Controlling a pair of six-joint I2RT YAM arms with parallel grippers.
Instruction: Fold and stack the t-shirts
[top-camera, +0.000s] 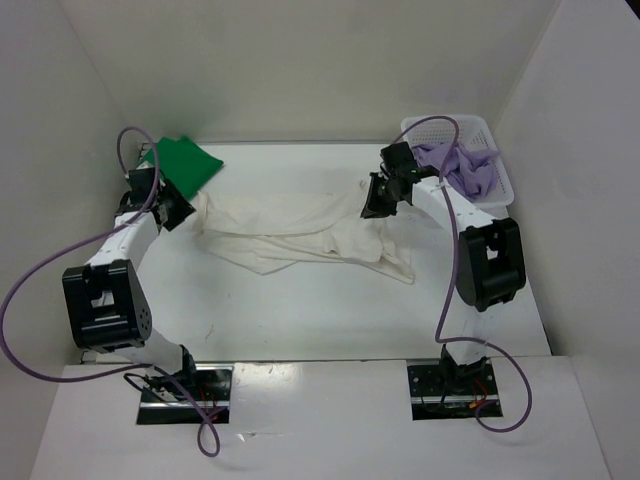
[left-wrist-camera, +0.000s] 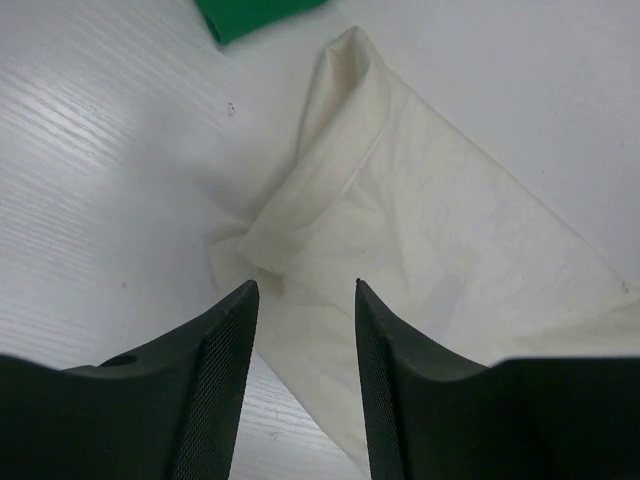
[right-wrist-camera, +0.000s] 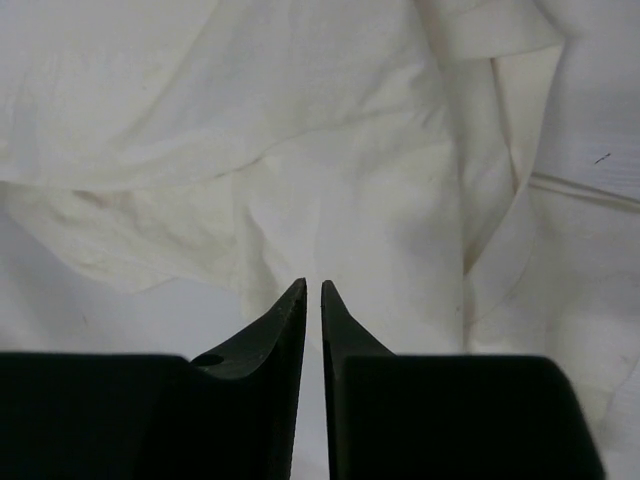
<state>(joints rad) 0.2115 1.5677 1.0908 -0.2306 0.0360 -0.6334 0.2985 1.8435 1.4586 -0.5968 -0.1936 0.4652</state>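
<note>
Left claw (left-wrist-camera: 304, 285): two fingers apart, nothing between them. Hangs over left end of cream t-shirt (left-wrist-camera: 430, 230).

Right claw (right-wrist-camera: 312, 283): fingers almost together, only thin slit showing, no cloth pinched. Hangs over right part of cream t-shirt.

Cream t-shirt: lies long and crumpled on white table (top-camera: 300, 310), not folded.

Green t-shirt (top-camera: 185, 162): flat and neat, near cream t-shirt's left end, further back, not touching it.

Purple t-shirt (top-camera: 465, 168): bunched up in white mesh basket (top-camera: 500, 186), behind cream t-shirt's right end.
</note>
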